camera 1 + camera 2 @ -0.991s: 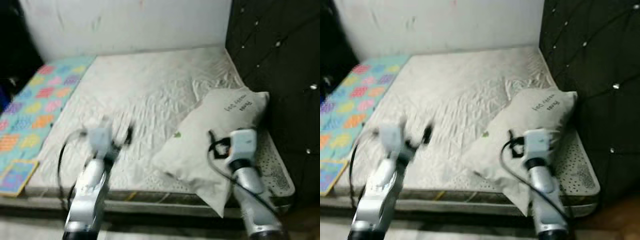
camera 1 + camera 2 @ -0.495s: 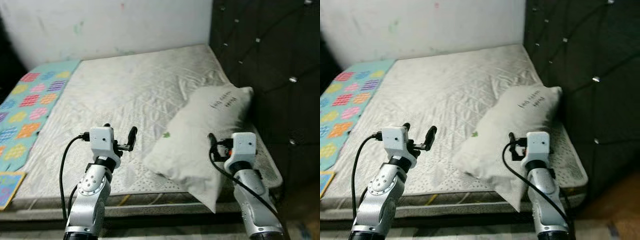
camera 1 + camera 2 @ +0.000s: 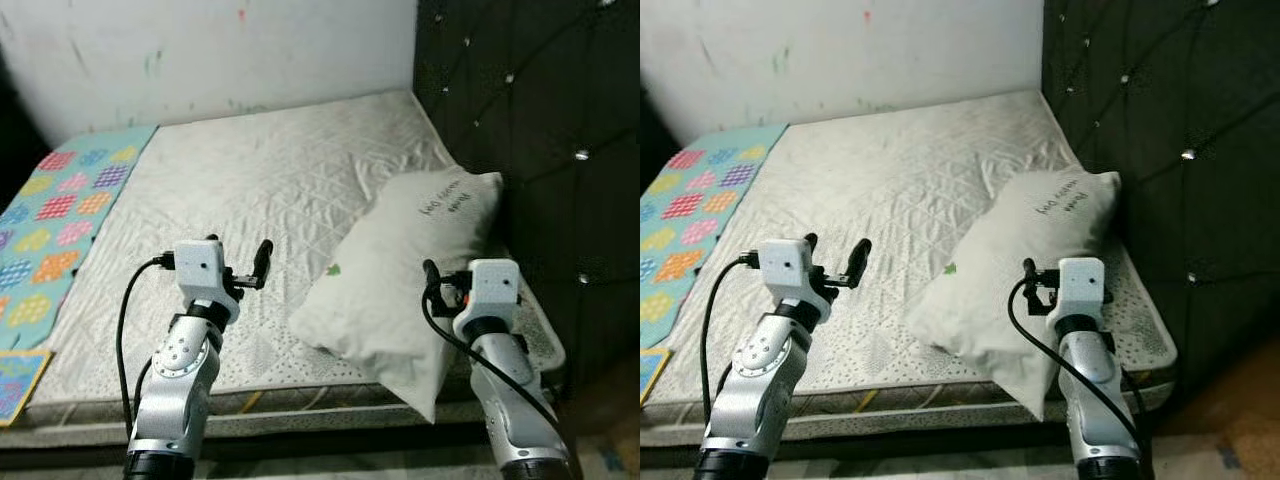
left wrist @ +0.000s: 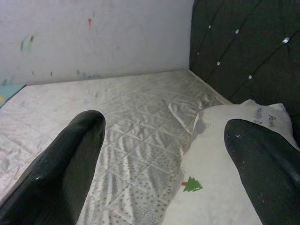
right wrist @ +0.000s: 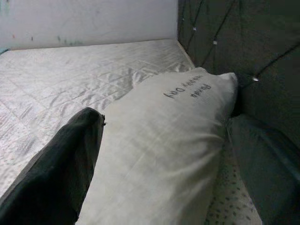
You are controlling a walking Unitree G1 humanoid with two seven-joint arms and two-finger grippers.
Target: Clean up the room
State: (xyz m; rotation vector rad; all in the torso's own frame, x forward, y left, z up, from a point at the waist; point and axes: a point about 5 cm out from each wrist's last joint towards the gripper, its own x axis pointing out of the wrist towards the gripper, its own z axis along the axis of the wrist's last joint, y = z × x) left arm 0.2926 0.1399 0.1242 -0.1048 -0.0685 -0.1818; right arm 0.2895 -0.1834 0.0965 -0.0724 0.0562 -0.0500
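A white pillow (image 3: 400, 270) with black lettering and a small green tree print lies slanted on the right side of the bare white mattress (image 3: 260, 170), its far end against the headboard. My right gripper (image 5: 164, 121) is open at the pillow's near right edge, and the pillow (image 5: 164, 140) lies between and beyond its fingers (image 5: 70, 154). My left gripper (image 4: 164, 123) hovers open over the mattress's front part, left of the pillow (image 4: 220, 173), with nothing in it. Its fingers (image 3: 860, 258) point toward the wall.
A dark tufted headboard (image 3: 540, 130) rises along the mattress's right side. A white wall (image 3: 200, 50) closes the far end. A colourful patterned mat (image 3: 50, 215) covers the left side, and a separate small piece (image 3: 15, 380) with a yellow border lies at the near left corner.
The picture was blurred and has steadied as the camera swung and moved a little. My left gripper has risen slightly. The right gripper stays at the pillow.
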